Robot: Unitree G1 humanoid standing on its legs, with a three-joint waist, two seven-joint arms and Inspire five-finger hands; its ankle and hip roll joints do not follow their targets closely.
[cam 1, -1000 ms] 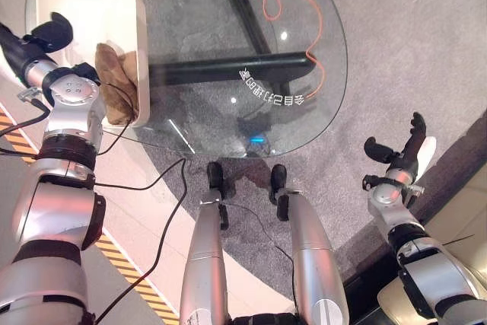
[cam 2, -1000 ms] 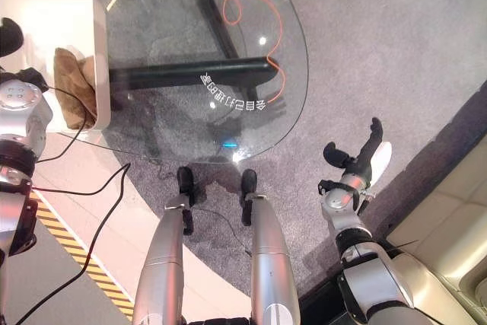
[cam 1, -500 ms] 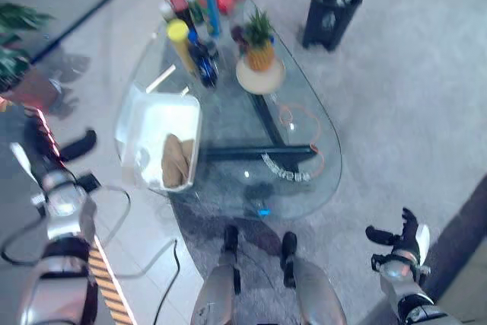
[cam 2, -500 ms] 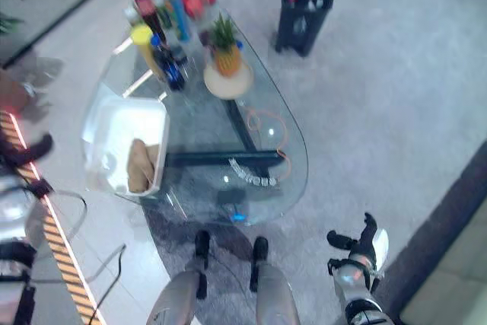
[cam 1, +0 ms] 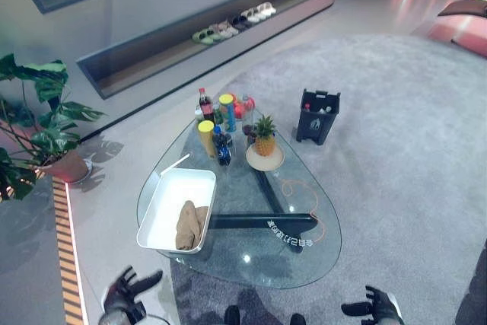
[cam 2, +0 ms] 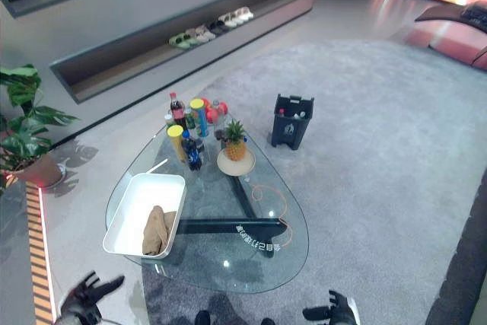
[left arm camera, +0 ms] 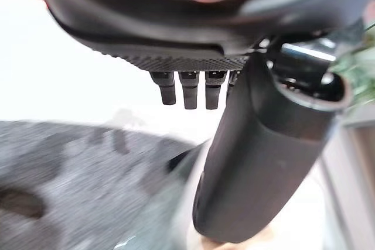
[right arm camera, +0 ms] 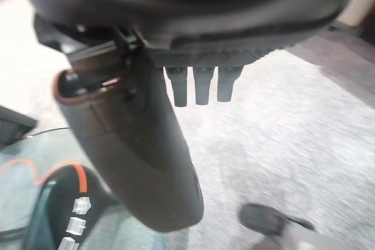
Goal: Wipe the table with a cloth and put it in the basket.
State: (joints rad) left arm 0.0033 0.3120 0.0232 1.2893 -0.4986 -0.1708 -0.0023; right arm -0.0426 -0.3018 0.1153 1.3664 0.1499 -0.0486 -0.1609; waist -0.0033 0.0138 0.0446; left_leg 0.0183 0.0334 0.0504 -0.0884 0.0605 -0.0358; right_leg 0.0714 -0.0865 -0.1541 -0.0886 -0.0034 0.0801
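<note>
Cloth (cam 1: 189,225) unmoved in basket (cam 1: 161,215), fingers (cam 1: 143,280) apart.

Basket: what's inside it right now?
The brown cloth lies crumpled in the white basket, toward its near right side. The rest of the floor is bare white. Whatever is under the cloth is hidden.

Dark left hand (cam 1: 125,294), dark right hand (cam 1: 373,309), ribbed black palm pads
</note>
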